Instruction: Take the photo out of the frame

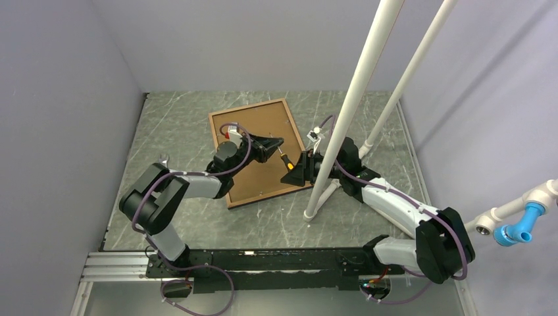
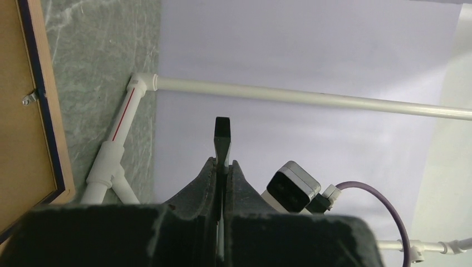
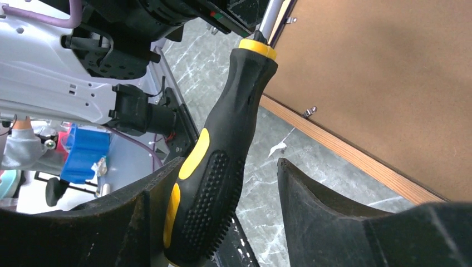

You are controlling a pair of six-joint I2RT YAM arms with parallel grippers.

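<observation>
The frame [image 1: 262, 117] lies face down on the green marbled table, its brown backing board up inside a light wood rim [image 3: 356, 158]. The photo is hidden. My left gripper [image 1: 275, 143] hovers over the board's right half, shut on the metal shaft of a black-and-yellow screwdriver [image 1: 286, 160]; its flat blade [image 2: 222, 136] sticks out past the left gripper [image 2: 222, 165]. My right gripper [image 1: 296, 172] is at the frame's right edge. In the right wrist view the screwdriver handle [image 3: 220, 139] stands between the open jaws of the right gripper [image 3: 229, 167], against the left finger and apart from the right one.
Two white pipes [image 1: 358, 92] slant up from separate feet right of the frame, close to my right arm. A horizontal pipe [image 2: 311, 98] runs along the right wall. Small metal clips [image 3: 309, 112] hold the backing board. Grey walls close in on three sides.
</observation>
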